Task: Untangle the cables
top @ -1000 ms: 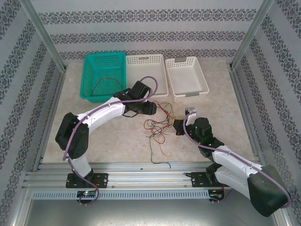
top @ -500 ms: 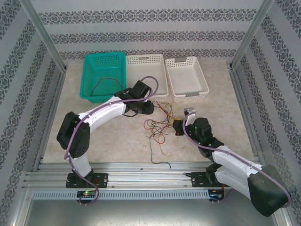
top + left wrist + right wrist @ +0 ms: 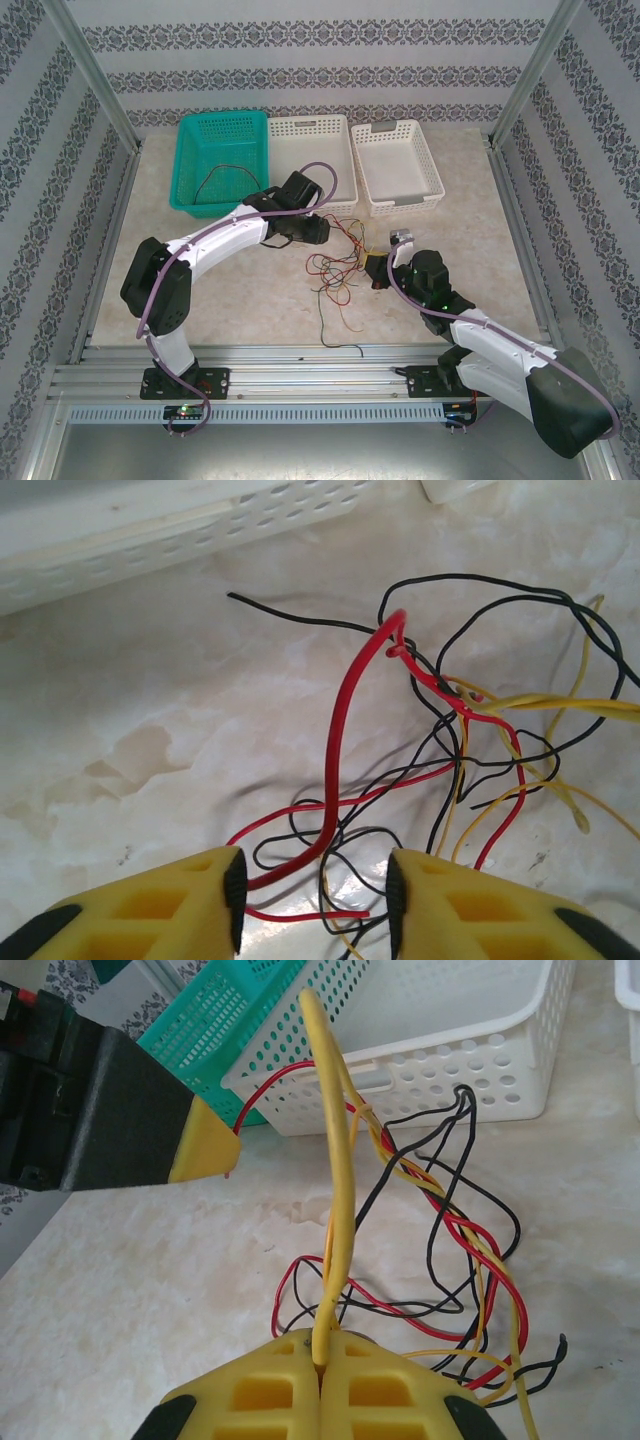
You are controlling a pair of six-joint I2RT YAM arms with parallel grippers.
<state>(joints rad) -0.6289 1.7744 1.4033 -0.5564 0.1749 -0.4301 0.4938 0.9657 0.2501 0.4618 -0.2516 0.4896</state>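
Yellow plastic marks the right gripper (image 3: pixel 320 1365), whose jaws are pressed together on a yellow cable (image 3: pixel 337 1160). This cable is lifted in a tall arc above the table (image 3: pixel 240 290). The left gripper (image 3: pixel 312 885) is seen with its jaws spread. A red cable (image 3: pixel 340 730) is passed through the gap between them, close to one pad but not pinched. The cables (image 3: pixel 335 265) are found as a loose tangle of red, yellow and black strands on the table, between the two grippers and just in front of the middle white basket (image 3: pixel 310 122). Several strands are twisted together where the red cable is bent over at its highest point. One dark cable (image 3: pixel 230 166) is laid apart from the rest, inside the teal basket (image 3: pixel 222 118).
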